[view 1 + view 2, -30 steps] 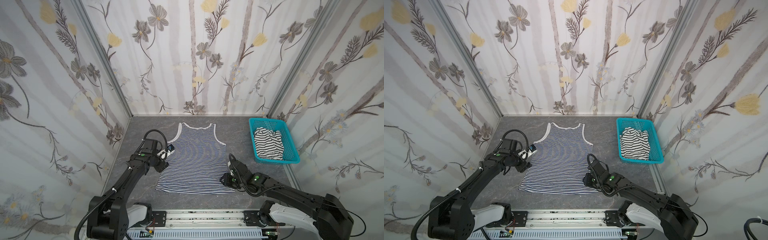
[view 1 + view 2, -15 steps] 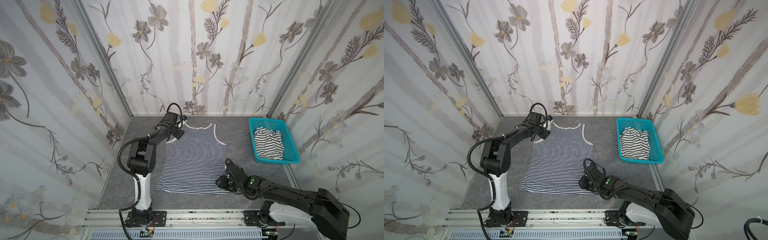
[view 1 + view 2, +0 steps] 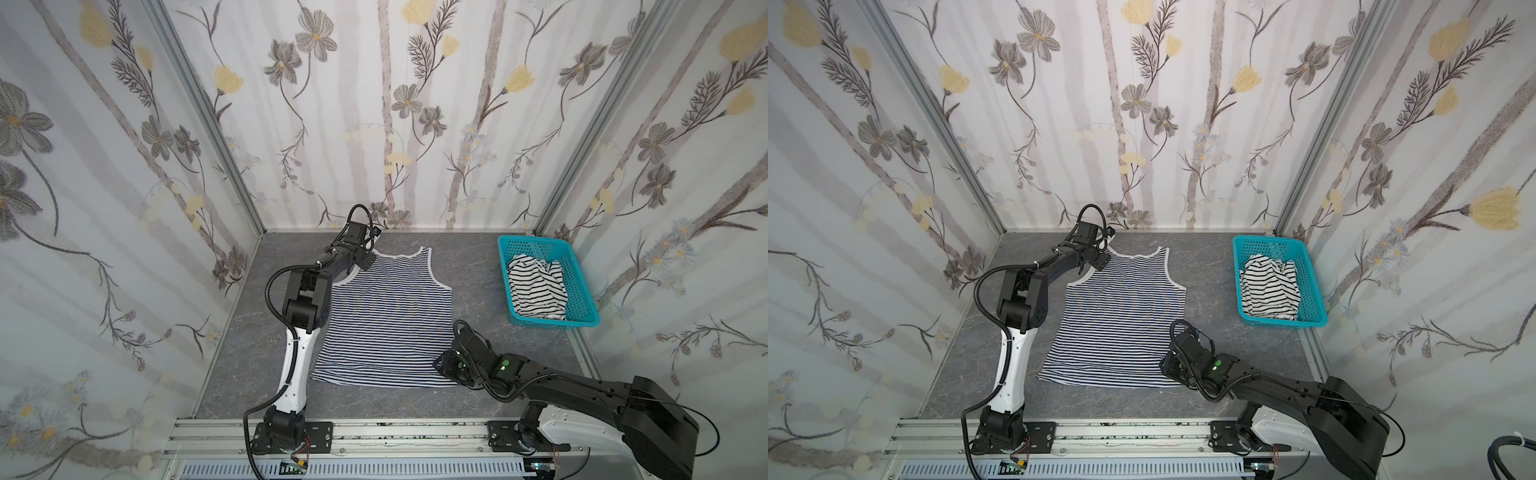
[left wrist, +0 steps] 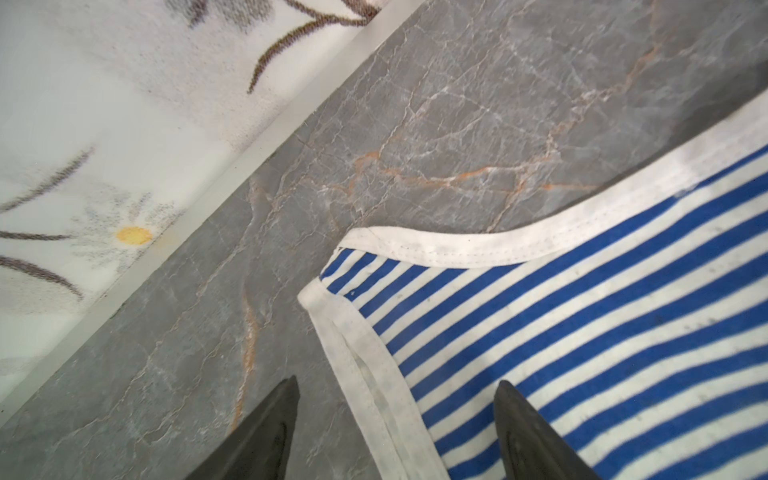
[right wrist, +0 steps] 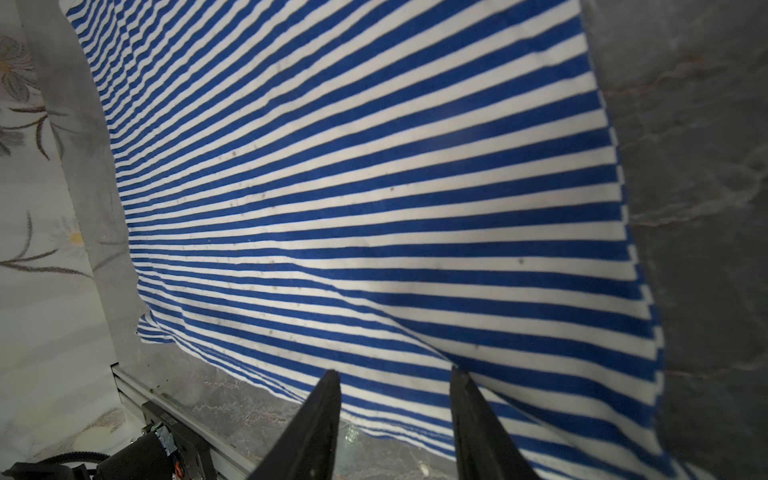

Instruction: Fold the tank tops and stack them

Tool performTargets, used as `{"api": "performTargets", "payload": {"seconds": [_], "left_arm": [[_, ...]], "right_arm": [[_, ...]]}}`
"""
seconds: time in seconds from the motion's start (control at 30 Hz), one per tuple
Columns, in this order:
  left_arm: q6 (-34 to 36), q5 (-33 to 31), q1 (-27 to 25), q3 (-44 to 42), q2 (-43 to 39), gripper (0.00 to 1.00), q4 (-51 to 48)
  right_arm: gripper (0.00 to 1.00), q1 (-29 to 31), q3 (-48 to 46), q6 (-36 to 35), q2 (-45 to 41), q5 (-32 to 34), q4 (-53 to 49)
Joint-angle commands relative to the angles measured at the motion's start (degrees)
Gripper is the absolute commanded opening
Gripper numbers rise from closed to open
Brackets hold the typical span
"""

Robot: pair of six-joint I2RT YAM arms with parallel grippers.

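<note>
A tank top with fine navy and white stripes (image 3: 386, 316) (image 3: 1121, 320) lies flat on the grey table in both top views. The other tank top (image 3: 536, 291) (image 3: 1271, 291), white with black stripes, is bunched inside the turquoise basket. My left gripper (image 3: 368, 259) (image 4: 397, 386) is open at the far left shoulder strap (image 4: 415, 291), its fingers (image 4: 270, 428) either side of the white trim. Low at the near right hem corner, my right gripper (image 3: 440, 365) (image 5: 395, 378) is open, the hem edge lying between its fingers (image 5: 478, 428).
The turquoise basket (image 3: 552, 323) (image 3: 1283, 323) stands at the table's right side, close to the right wall. Flowered walls close in the table on the left, back and right. A metal rail (image 3: 374, 432) carrying both arm bases runs along the front edge.
My left arm has swung from the top's left side up to the far left shoulder strap. My right gripper has edged toward the hem corner, its jaws a little wider.
</note>
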Motion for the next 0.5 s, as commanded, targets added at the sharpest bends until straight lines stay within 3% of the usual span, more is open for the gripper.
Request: {"api": "performTargets", "payload": {"seconds": [0.0,0.27,0.47], "left_arm": [[1.8,-2.5,0.0,0.8,1.5,0.76,-0.2],[2.0,-7.0,1.1,1.5,2.6,0.76,-0.2],[1.8,-8.9,2.2,-2.3,0.3,0.76,-0.2]], "right_arm": [[0.45,-0.4,-0.3,1.2,0.7,0.9,1.8],[0.45,-3.7,-1.6,-0.5,0.5,0.2,-0.2],[0.46,-11.4,1.4,-6.5,2.4,-0.3,-2.7]]}}
